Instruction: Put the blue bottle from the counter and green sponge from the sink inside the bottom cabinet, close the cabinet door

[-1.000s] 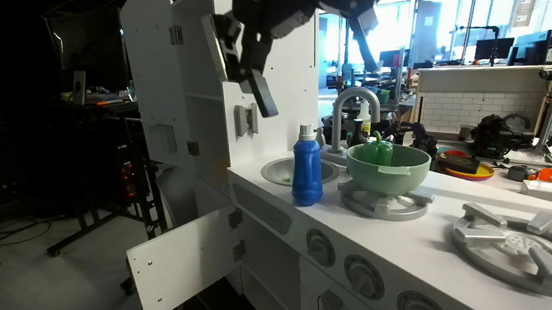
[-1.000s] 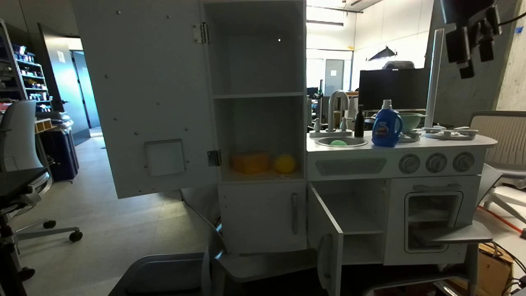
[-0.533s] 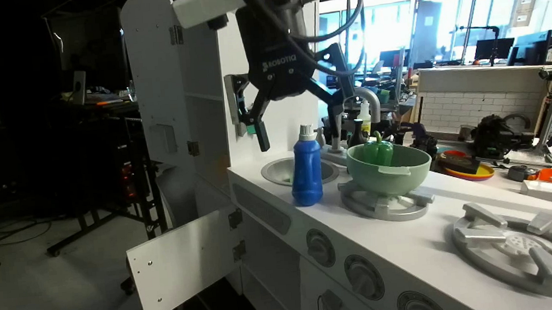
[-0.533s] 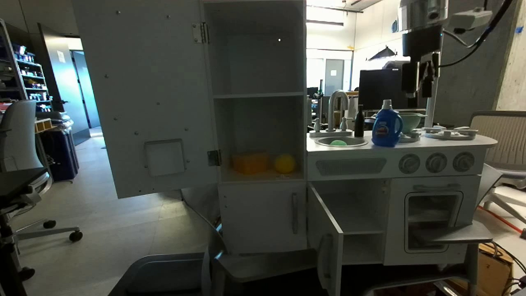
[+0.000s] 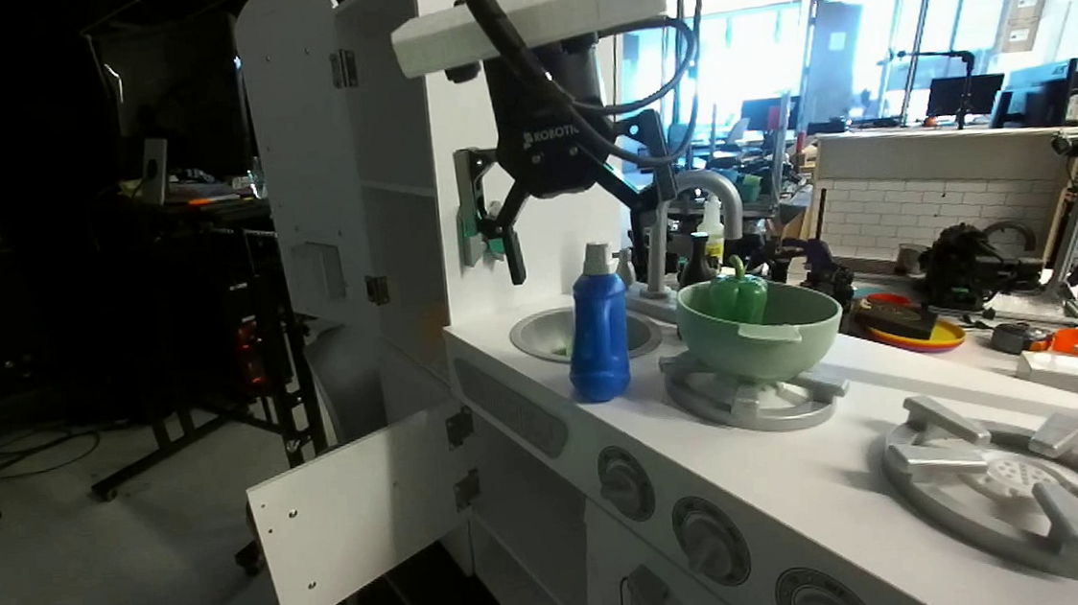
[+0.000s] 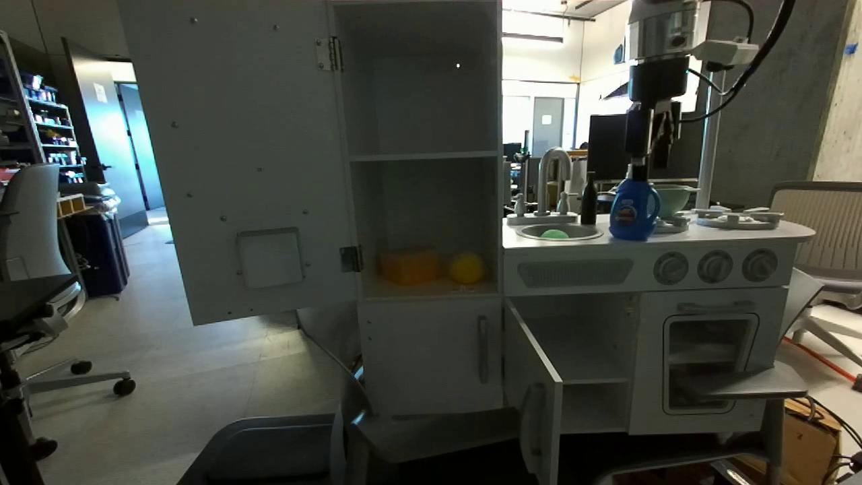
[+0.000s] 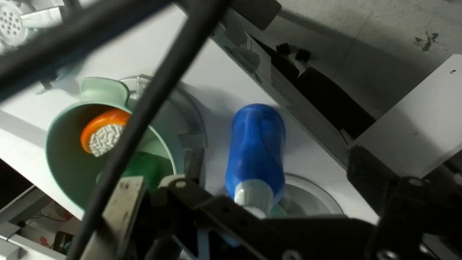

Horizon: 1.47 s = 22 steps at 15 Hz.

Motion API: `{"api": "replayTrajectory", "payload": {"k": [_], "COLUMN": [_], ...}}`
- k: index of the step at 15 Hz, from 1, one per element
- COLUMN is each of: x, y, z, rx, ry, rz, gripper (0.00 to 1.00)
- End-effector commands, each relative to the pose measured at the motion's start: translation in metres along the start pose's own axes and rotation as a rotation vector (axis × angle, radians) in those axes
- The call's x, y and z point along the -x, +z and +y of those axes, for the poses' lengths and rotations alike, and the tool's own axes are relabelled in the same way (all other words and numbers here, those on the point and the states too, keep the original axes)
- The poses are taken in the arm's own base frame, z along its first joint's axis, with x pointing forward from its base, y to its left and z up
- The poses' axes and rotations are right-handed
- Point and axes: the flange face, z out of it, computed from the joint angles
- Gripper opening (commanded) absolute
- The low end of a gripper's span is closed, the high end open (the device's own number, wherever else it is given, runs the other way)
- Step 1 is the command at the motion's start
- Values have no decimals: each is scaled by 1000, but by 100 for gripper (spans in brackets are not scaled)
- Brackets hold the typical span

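Blue bottle (image 5: 598,341) below the wide-spread 2-fingered pincer (image 5: 578,253), centre of an exterior view.
Smooth, rounded, upright on white worktop (image 5: 803,474).

The robot's arm (image 6: 665,34) hangs from the top in both exterior views, its last stretch nearly upright, with the gripper (image 5: 578,261) pointing downward. From where I stand, in an exterior view, the black fingers (image 5: 514,254) are spread well apart, bent at the knuckles. A white bar (image 5: 564,12) sits crosswise above the gripper, tilted a little, and a black cable (image 5: 504,38) loops in front. In the wrist view, the fingers show in the lower part, well apart, while blurred cords (image 7: 160,95) slant across.
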Motion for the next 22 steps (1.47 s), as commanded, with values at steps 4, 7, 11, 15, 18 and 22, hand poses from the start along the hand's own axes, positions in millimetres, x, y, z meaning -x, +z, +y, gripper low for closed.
{"api": "replayTrajectory", "payload": {"k": [4,7,11,15,18,22], "x": [-26,-30,-32,-34,-35,-38], "y": [8,20,26,30,33,40], "z": [-4,-5,-2,1,1,2], "rx": [-21,-24,-24,-24,-25,-27], "ry": [-59,-57,-52,-49,-48,-52], "rz": [15,6,-1,-1,-3,-11], "gripper": [100,100,100,100,100,100]}}
